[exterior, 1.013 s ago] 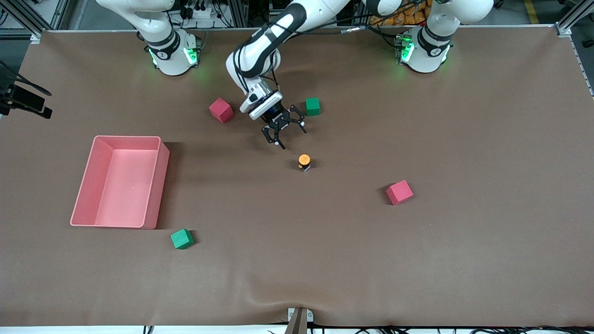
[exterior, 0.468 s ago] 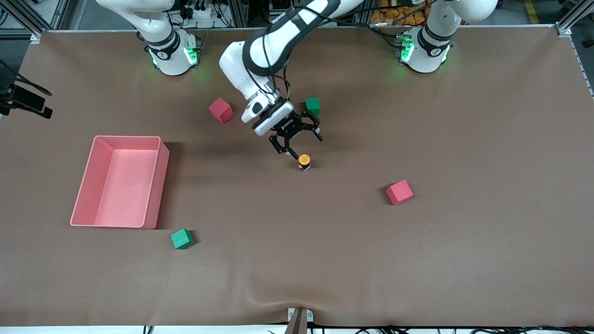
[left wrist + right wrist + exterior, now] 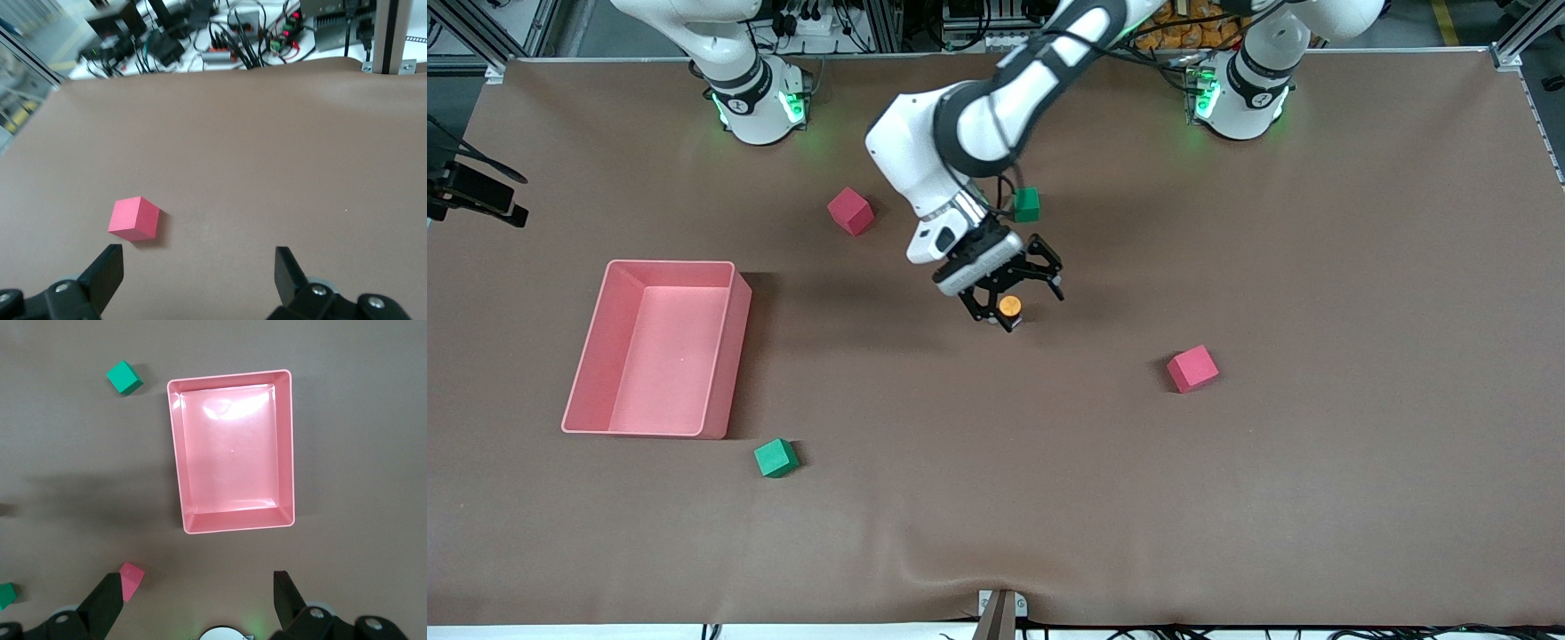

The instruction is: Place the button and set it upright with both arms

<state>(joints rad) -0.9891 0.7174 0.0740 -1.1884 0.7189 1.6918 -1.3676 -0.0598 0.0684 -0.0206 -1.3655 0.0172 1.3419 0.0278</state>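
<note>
- The button (image 3: 1010, 306): one only, a tiny round orange cap on a dark body, standing on the table (image 3: 1316, 462) near its middle, near one finger of the raised left gripper (image 3: 1016, 304) in the front view.
- Table: one wide surface under a smooth brown cover, slightly rumpled at the edge nearest the front camera.
- Arms: two, white with black joint bands. The left arm (image 3: 996, 124) reaches across toward the table's middle; the right arm (image 3: 734, 53) waits above, with the right gripper (image 3: 199, 608) spread wide over the pink bin (image 3: 654, 348).
- Pink bin: one, a glossy rectangular tray with rounded corners, toward the right arm's end.
- Pink cubes: two, matte; one (image 3: 850, 211) near the right arm's base, one (image 3: 1192, 368) nearer the front camera than the button.
- Green cubes: two; one (image 3: 1027, 204) just beside the left arm's wrist, one (image 3: 775, 458) beside the bin's near corner.
</note>
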